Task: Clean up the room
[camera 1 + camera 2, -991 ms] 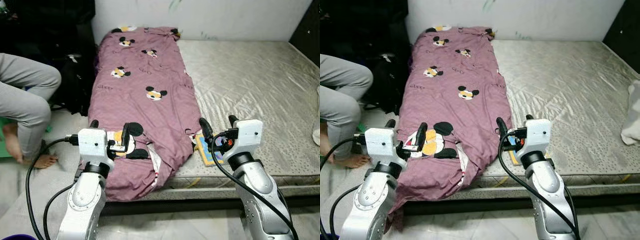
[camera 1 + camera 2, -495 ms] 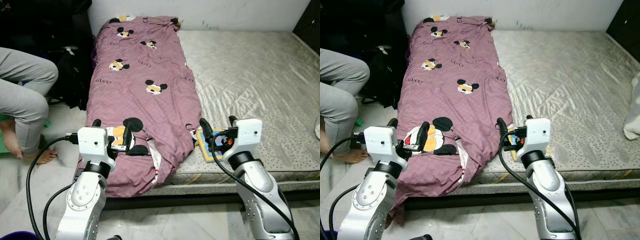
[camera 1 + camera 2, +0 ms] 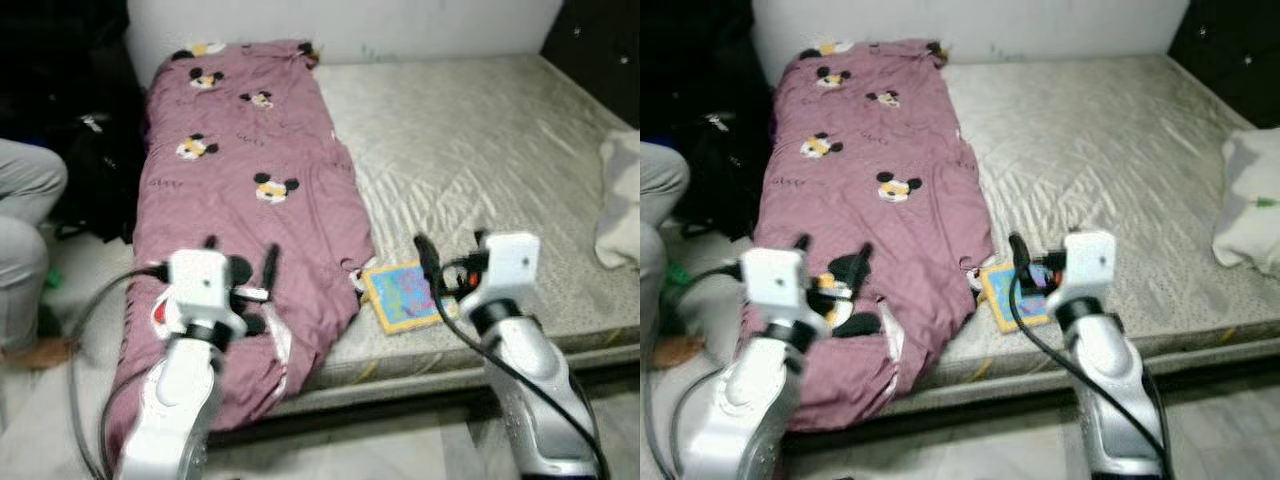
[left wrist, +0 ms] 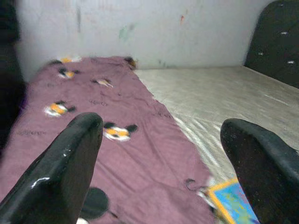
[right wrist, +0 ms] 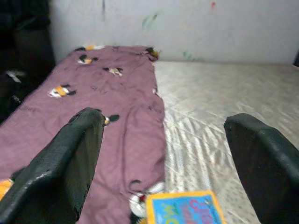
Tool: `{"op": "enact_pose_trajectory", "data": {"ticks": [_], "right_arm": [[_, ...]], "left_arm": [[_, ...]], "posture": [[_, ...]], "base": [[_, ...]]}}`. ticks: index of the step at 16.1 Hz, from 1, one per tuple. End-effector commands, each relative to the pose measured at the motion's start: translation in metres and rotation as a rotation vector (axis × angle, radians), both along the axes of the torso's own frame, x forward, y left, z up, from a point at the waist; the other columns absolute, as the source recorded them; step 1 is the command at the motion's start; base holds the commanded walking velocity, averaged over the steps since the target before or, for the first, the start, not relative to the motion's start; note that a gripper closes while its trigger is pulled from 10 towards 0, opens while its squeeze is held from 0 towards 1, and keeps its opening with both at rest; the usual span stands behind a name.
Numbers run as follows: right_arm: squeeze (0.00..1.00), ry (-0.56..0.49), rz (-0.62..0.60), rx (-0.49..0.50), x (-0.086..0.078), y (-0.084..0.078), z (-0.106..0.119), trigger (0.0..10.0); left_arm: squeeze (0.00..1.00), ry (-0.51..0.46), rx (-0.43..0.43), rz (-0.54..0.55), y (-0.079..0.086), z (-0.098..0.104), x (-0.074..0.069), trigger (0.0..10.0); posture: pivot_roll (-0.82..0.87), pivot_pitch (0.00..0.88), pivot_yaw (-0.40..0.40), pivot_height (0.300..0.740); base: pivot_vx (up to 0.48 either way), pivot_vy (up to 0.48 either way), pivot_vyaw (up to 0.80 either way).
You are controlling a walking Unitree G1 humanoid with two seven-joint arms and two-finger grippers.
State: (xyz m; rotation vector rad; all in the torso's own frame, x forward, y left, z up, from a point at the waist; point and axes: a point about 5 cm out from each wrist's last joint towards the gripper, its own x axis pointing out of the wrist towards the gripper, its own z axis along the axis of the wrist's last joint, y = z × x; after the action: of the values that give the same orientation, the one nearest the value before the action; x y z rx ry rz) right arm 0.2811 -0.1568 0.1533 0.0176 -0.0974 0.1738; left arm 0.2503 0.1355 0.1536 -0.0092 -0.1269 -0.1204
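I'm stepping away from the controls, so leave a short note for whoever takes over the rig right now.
Left gripper: open, holding nothing, raised over the hanging end of the purple cartoon-mouse blanket.
Right gripper: open, holding nothing, raised beside the blue picture book with a yellow border.
The blanket lies lengthwise along the bare grey mattress; the book lies near the mattress's front edge.
White cloth bundle at the mattress's right edge.
Done: nothing picked up.
Left: blanket, book, cloth.

A person's grey-trousered leg (image 3: 22,235) shows at the far left, with a bare foot (image 3: 40,352) on the floor. A white wall (image 3: 340,25) stands behind the bed, and a dark padded panel (image 3: 592,45) fills the far right corner.
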Motion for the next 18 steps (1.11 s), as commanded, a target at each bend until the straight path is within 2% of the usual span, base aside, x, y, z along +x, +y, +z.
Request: {"op": "enact_pose_trajectory", "data": {"ticks": [1, 7, 18], "right_arm": [[0.0, -0.002, 0.011, -0.007, -0.0009, 0.0017, -0.0005, 10.0], [0.0, -0.012, 0.001, -0.006, 0.002, 0.0014, 0.0004, 10.0], [0.0, -0.023, 0.01, -0.04, 0.004, 0.0028, -0.0002, 10.0]], "left_arm": [[0.0, 0.016, 0.015, 0.035, 0.0049, -0.0032, -0.0008, 10.0], [0.0, 0.018, 0.016, 0.014, -0.0011, -0.0003, 0.0035, 10.0], [0.0, 0.02, -0.014, 0.001, -0.0034, 0.0007, 0.0061, 10.0]], "posture": [[-0.1, 0.138, -0.038, 0.74], [-0.09, 0.132, -0.031, 0.74], [-0.1, 0.131, -0.036, 0.74]], "base": [[0.0, 0.0, 0.0], [0.0, 0.0, 0.0], [0.0, -0.433, 0.0]]}}
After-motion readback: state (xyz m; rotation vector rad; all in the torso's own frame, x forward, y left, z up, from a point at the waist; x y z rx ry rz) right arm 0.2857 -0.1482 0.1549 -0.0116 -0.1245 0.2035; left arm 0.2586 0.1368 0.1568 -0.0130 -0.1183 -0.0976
